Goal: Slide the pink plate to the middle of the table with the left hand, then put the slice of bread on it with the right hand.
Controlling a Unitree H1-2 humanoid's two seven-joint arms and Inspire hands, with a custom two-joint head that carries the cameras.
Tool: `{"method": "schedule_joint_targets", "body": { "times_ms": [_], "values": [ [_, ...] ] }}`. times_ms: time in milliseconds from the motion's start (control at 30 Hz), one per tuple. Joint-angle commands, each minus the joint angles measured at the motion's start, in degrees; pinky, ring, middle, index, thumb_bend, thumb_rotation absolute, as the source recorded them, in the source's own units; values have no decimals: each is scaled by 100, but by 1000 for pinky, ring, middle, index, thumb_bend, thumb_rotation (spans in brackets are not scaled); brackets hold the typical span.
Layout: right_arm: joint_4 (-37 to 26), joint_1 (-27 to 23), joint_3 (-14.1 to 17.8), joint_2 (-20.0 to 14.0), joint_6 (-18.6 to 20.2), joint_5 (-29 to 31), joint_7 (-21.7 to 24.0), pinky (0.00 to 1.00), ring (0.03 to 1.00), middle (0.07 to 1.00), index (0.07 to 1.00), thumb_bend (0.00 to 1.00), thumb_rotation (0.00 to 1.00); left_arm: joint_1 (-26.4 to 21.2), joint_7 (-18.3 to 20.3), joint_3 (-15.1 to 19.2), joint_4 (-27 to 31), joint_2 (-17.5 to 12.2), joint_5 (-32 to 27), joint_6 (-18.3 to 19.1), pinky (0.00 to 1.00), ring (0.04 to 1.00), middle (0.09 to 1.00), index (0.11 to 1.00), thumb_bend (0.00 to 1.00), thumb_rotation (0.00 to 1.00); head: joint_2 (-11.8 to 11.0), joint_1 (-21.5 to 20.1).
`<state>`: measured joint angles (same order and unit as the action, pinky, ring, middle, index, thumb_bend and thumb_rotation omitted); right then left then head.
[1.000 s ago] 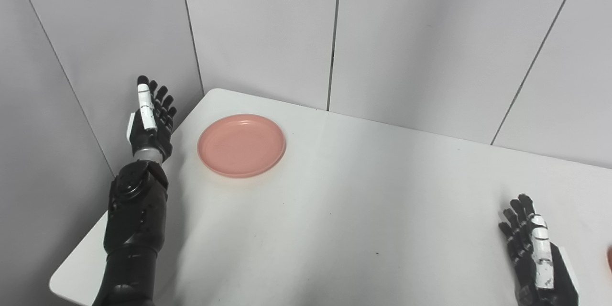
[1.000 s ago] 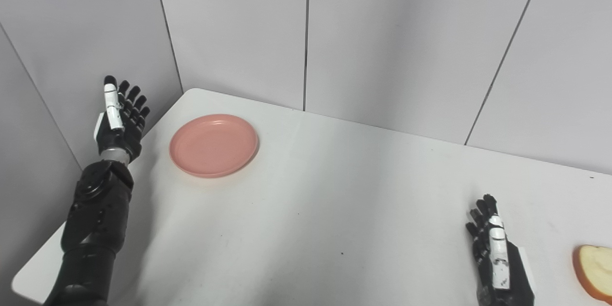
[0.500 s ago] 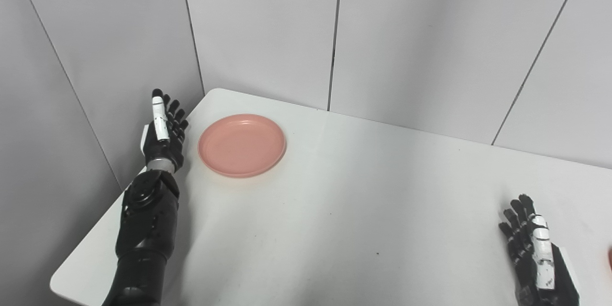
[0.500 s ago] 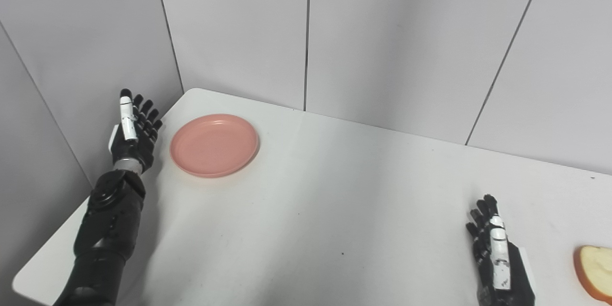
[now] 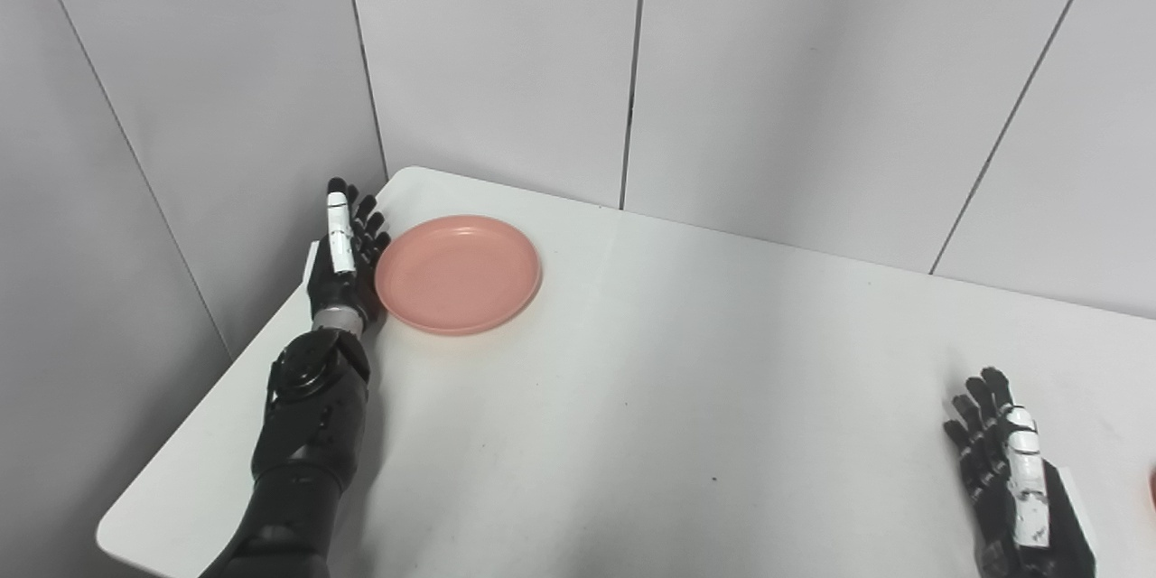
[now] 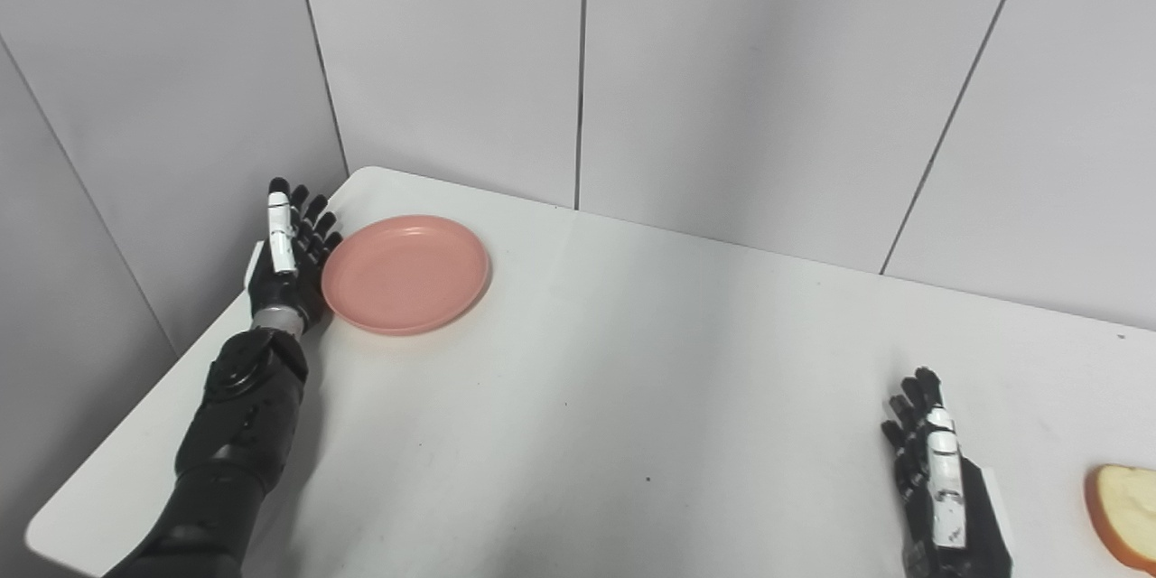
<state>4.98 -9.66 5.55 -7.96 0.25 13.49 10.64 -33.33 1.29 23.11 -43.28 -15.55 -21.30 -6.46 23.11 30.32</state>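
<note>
A round pink plate (image 5: 458,273) lies near the table's far left corner. My left hand (image 5: 343,253) stands open on edge right against the plate's left rim, fingers straight and pointing away from me, holding nothing. My right hand (image 6: 939,479) rests open near the front right of the table, fingers extended. A slice of bread (image 6: 1123,513) with a brown crust lies on the table to the right of that hand, a short gap between them; in the left eye view only a sliver of the bread (image 5: 1152,488) shows at the frame edge.
The white table (image 5: 686,379) has a rounded far left corner just behind the plate. Grey wall panels (image 5: 506,54) stand close behind the table and along its left side.
My left hand has moved right and down from beside the table's left edge to the plate's left rim. The plate, the bread and my right hand have stayed put.
</note>
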Motion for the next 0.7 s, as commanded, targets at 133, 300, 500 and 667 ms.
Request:
{"method": "schedule_joint_targets", "body": {
  "times_ms": [133,300,500,667],
  "values": [
    [79,205,-12,35,-116,11,21,1000,1000,1000,1000,249,1000,-201,75,-126,-247,-46,26,37,992,983,981,981,639,1000,-3,-77],
    [12,227,-56,34,-54,-82,-2,1000,1000,1000,1000,238,1000,-278,252,-314,-649,15,91,-169,973,972,970,973,643,1000,-94,-313],
    [-106,240,-52,95,127,-94,-100,1000,1000,1000,1000,304,1000,-238,544,-602,-504,105,117,-12,995,997,994,998,634,1000,-78,-369],
    [-74,257,-44,125,134,-33,-89,1000,1000,1000,1000,403,1000,-191,582,-889,-375,220,296,71,963,967,963,950,669,1000,-186,-564]
  ]
}}
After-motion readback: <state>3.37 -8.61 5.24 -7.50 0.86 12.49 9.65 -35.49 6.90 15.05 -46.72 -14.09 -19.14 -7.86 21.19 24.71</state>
